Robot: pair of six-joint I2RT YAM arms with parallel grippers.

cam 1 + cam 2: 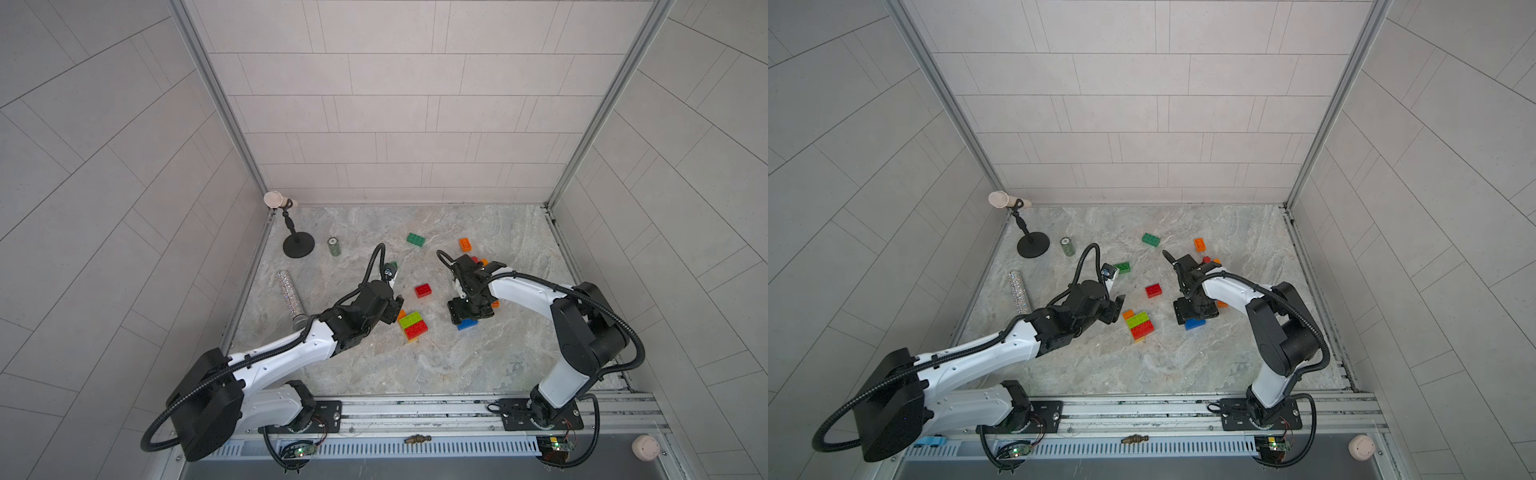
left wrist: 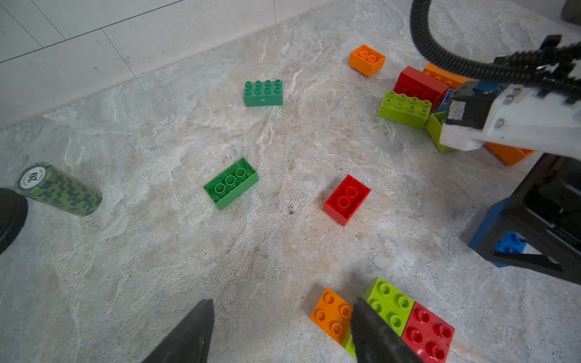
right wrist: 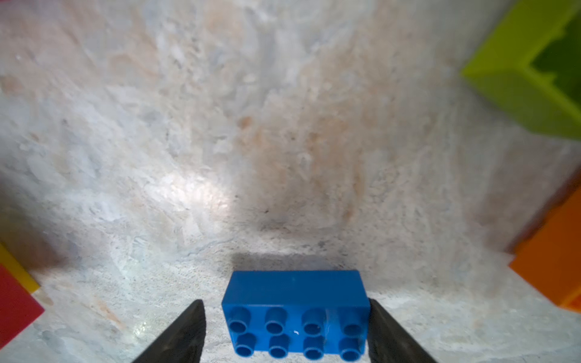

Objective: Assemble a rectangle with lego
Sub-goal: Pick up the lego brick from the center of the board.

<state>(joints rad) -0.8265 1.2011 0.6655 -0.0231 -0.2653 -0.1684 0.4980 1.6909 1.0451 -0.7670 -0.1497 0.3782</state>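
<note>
A joined lego block of orange, lime (image 1: 411, 319) and red bricks (image 2: 427, 330) lies mid-table. My left gripper (image 2: 283, 330) is open just left of it, one fingertip (image 2: 371, 327) over the orange brick (image 2: 330, 311), nothing between the jaws. My right gripper (image 3: 287, 330) points down, open around a blue brick (image 3: 295, 311) that rests studs-up on the table (image 1: 467, 324); a gap shows at one finger. Loose lego include a red brick (image 1: 423, 290), two dark green ones (image 1: 416, 239) (image 2: 231, 184) and an orange one (image 1: 466, 244). More bricks (image 2: 404, 108) are piled under the right arm.
A green can (image 1: 334, 247) and a black stand (image 1: 298, 245) are at the back left, a glittery tube (image 1: 289, 291) by the left wall. Walls close three sides; the arms' rail (image 1: 415, 411) runs along the front.
</note>
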